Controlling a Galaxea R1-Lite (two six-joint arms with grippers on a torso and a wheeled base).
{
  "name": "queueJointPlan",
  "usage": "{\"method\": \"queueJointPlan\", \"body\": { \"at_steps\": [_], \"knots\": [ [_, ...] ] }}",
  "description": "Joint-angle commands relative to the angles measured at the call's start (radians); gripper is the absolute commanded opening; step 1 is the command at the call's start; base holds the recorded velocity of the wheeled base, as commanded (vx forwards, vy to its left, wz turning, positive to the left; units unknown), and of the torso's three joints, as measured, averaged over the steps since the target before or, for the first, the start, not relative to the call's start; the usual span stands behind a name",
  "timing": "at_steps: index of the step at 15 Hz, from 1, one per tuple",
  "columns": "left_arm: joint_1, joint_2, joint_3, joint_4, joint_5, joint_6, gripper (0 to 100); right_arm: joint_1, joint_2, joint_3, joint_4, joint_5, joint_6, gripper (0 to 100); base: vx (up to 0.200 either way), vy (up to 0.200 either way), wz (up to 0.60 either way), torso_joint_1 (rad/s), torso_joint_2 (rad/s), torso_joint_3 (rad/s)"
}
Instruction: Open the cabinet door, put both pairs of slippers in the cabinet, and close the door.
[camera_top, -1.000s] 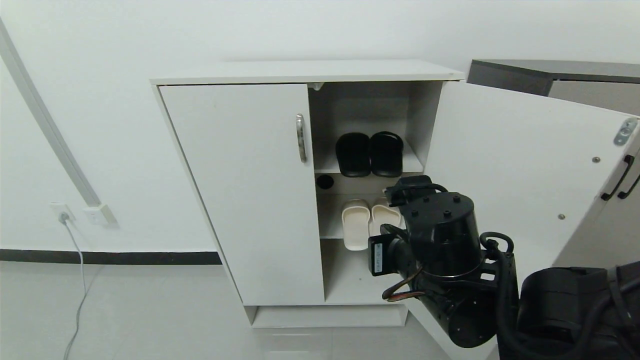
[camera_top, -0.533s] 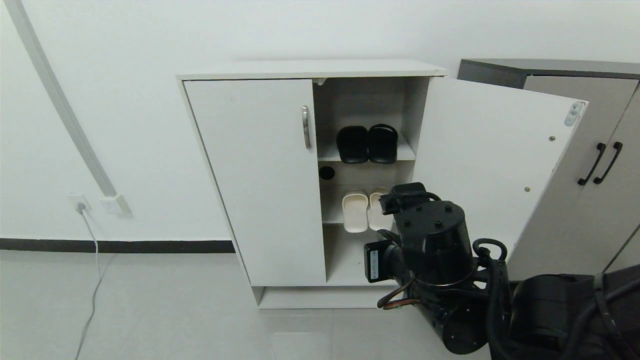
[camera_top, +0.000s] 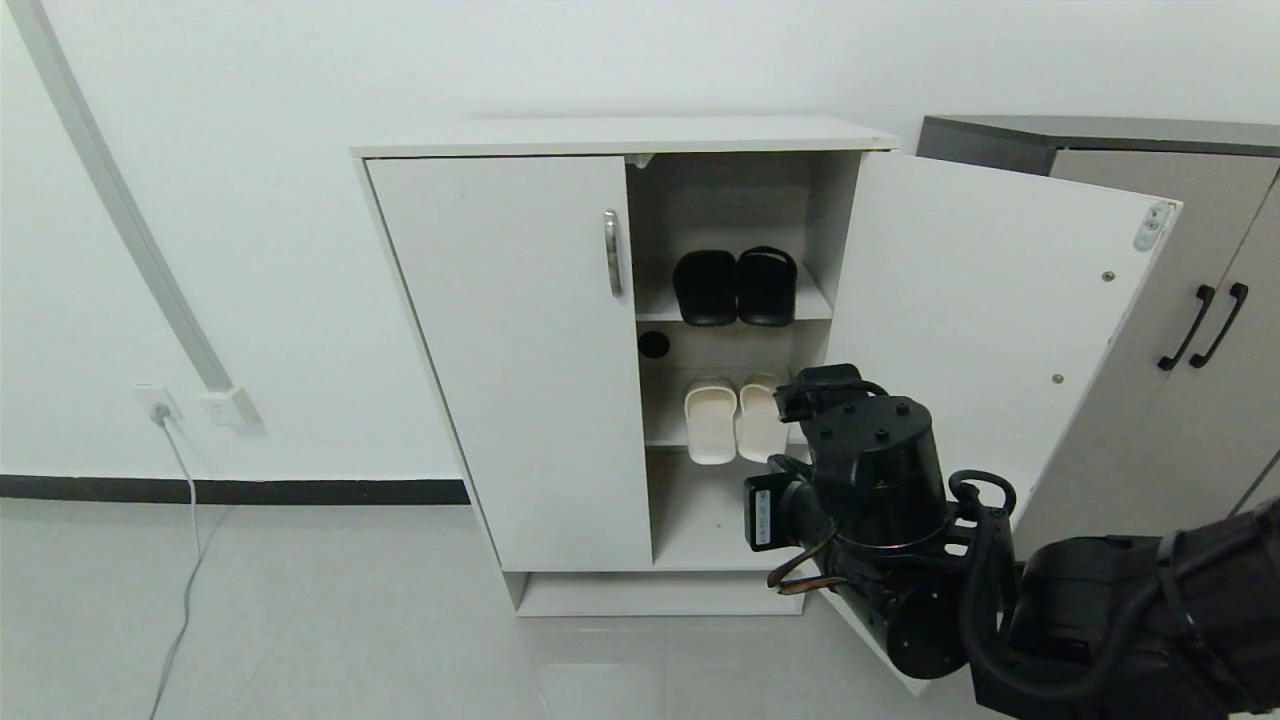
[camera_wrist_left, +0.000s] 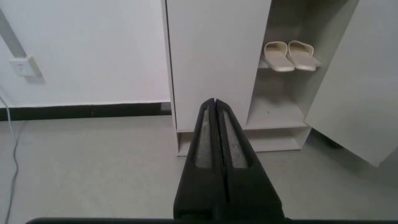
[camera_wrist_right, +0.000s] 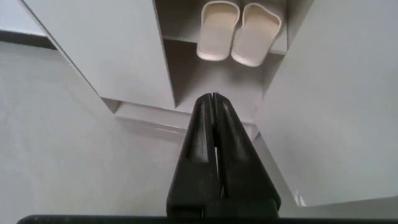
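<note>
the cabinet (camera_top: 620, 135) has its right door (camera_top: 980, 300) open, with the black slippers (camera_top: 735, 288) on the upper shelf (camera_top: 655, 312) and the white slippers (camera_top: 735, 430) on the middle shelf (camera_top: 662, 438). the left gripper (camera_wrist_left: 213, 106) and the right gripper (camera_wrist_right: 212, 99) are each pressed closed with nothing held, both above the floor (camera_wrist_left: 93, 168) facing the cabinet front.

You see the white cabinet (camera_top: 620, 135) at centre frame, its right-hand door (camera_top: 980, 310) swung open. Black slippers (camera_top: 705, 287) sit on the upper shelf, cream slippers (camera_top: 711, 425) on the shelf below.
</note>
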Motion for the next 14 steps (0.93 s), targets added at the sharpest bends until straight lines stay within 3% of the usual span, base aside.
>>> {"method": "queueJointPlan", "body": {
  "at_steps": [1,9,14],
  "knots": [
    [0.000,-0.001,0.000,0.000,0.001,0.000,0,-0.018,0.016,0.013,-0.008,0.005,-0.015,0,0.000,0.000,0.00,0.000,0.00,0.000],
    [-0.002,0.001,0.000,0.000,0.001,0.000,0,-0.029,0.036,0.018,-0.019,0.008,-0.023,0,0.000,0.000,0.00,0.000,-0.01,-0.013],
    [0.000,-0.001,0.000,0.000,-0.001,0.000,0,-0.029,0.036,0.018,-0.019,0.006,-0.023,0,0.000,0.000,0.00,0.024,-0.35,-0.328]
  ]
}}
